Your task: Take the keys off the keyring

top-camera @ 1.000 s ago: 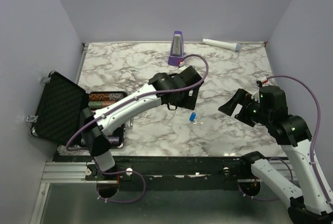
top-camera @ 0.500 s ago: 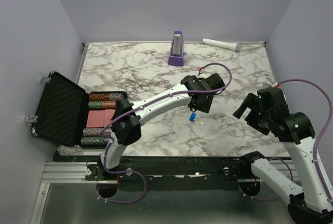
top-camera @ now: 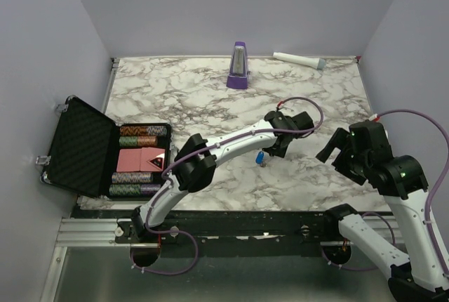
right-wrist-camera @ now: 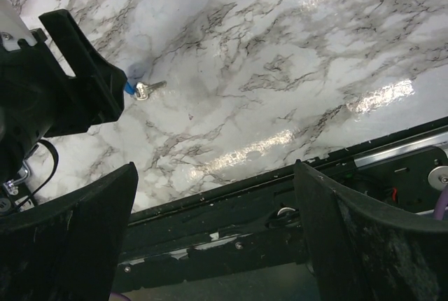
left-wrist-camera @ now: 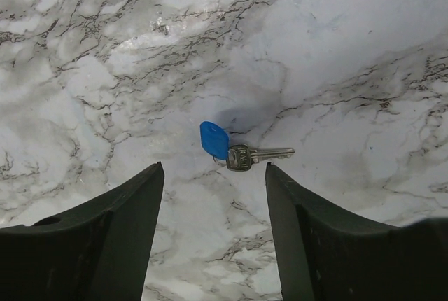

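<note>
The keys [top-camera: 260,156] lie flat on the marble table right of centre: one silvery key with a bright blue fob. The keyring [left-wrist-camera: 221,164] shows only as a thin loop where the two meet. My left gripper [top-camera: 276,146] hovers just above them, open and empty, its tips [left-wrist-camera: 213,168] straddling the spot just short of the keys. My right gripper [top-camera: 332,149] is open and empty, raised over the table's right side. In the right wrist view the keys [right-wrist-camera: 140,89] lie beside the left gripper [right-wrist-camera: 80,80].
A purple metronome-shaped block [top-camera: 239,67] and a white cylinder [top-camera: 299,60] stand at the back edge. An open black case [top-camera: 81,144] with poker chips [top-camera: 142,135] sits at the left. The table's front rail [right-wrist-camera: 280,196] lies below my right gripper.
My left arm has come down and shifted slightly right, bringing its gripper to just over the keys. My right gripper has drawn back to the right. The keys have stayed put.
</note>
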`<move>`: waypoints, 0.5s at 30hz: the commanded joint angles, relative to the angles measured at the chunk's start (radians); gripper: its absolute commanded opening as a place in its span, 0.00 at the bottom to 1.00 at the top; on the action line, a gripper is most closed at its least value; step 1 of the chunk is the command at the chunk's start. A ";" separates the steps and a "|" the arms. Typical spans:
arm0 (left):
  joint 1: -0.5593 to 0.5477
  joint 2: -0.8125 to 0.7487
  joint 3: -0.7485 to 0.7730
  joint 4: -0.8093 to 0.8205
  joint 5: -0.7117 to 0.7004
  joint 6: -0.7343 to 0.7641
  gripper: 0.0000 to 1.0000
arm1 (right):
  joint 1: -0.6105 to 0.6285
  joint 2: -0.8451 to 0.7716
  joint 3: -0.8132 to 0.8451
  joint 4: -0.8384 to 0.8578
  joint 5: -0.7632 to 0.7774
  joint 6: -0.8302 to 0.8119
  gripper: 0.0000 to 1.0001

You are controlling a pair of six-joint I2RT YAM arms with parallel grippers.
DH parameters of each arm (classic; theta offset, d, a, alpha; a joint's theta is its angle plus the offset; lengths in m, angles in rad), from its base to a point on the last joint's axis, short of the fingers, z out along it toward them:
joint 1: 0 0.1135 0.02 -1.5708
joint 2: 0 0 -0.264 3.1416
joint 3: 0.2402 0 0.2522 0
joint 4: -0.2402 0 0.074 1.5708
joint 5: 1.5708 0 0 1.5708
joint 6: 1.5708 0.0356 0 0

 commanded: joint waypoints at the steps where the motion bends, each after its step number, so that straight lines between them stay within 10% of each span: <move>1: -0.004 0.044 0.015 -0.006 -0.049 -0.030 0.65 | 0.003 -0.003 0.007 -0.062 -0.003 -0.029 0.99; 15: 0.004 0.121 -0.011 0.030 -0.078 -0.067 0.56 | 0.001 0.028 0.042 -0.072 -0.026 -0.118 0.99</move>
